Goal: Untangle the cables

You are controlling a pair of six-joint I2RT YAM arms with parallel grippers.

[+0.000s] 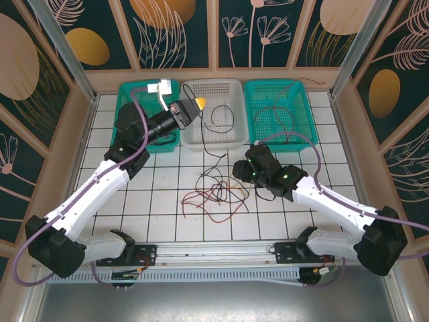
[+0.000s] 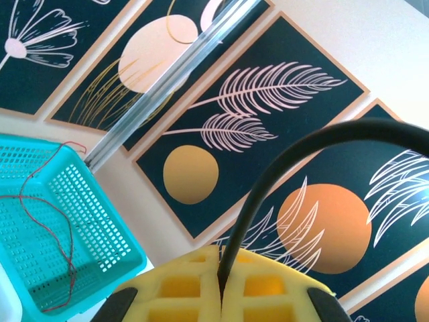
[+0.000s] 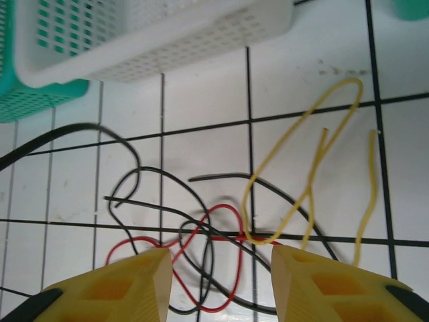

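A tangle of cables (image 1: pixel 216 193) in red, black and yellow lies on the white tiled table in the top view. My left gripper (image 1: pixel 199 103) is raised over the white basket (image 1: pixel 213 86), and its yellow fingers (image 2: pixel 194 282) are shut on a black cable (image 2: pixel 268 169) that arcs up and away to the right. My right gripper (image 1: pixel 237 172) hovers open just above the tangle's right side. Between its fingers the right wrist view shows a red cable (image 3: pixel 231 221), black cables (image 3: pixel 167 178) and a yellow cable (image 3: pixel 305 194) crossing one another, none of them gripped.
Three baskets line the back of the table: a teal one (image 1: pixel 129 94) on the left, the white one in the middle, and a teal one (image 1: pixel 301 90) on the right with thin cables in it. Panelled walls close the table in.
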